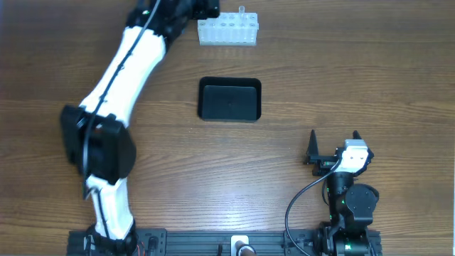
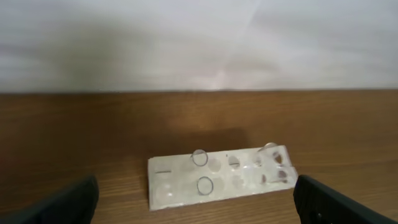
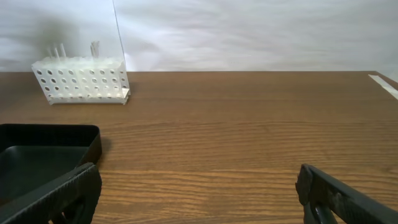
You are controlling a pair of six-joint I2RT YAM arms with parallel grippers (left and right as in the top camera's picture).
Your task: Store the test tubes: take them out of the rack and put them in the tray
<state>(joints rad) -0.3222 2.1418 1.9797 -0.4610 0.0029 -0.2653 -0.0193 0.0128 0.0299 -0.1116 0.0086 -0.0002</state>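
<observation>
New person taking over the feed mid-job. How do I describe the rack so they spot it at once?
Start from the wooden table and find the black tray at its middle. Straight beyond it, toward the far edge, stands the rack. It is the only white block there, dotted with holes, with clear tubes poking out on top.

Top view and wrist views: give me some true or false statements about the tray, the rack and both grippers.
The black rectangular plastic tray is empty. True.
The white perforated plastic rack stands inside the tray. False: it stands on the wooden table, apart from the tray.
The left gripper is shut. False: it is open, above the rack.
The right gripper is open and empty. True.
</observation>
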